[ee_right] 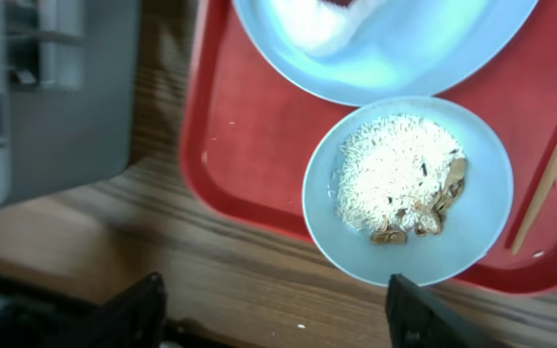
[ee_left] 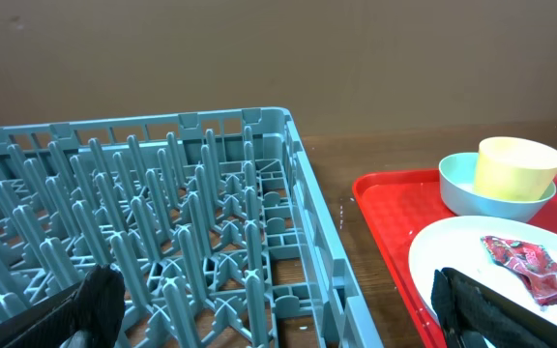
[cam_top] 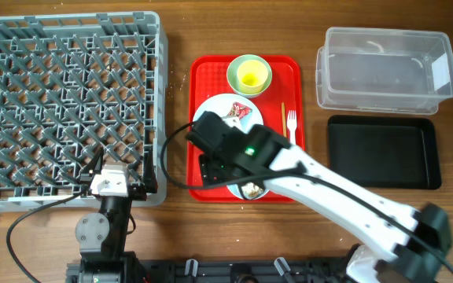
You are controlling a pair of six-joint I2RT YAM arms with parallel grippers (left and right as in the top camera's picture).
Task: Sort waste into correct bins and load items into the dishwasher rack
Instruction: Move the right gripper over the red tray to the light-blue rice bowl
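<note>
One small light blue bowl (ee_right: 409, 188) of rice scraps (ee_right: 395, 169) sits at the red tray's (ee_right: 249, 126) near edge. Right gripper (ee_right: 274, 309) hovers above, jaws apart, holding nothing. Left gripper (ee_left: 283, 319) gapes wide by the dishwasher rack's (cam_top: 61, 102) near right corner.

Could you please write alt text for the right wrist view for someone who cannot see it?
A small bowl of rice and brown scraps sits at the edge of a red tray, next to a large plate. The open right claw shows at the bottom, above the wooden table, and the grey rack shows at left.
</note>
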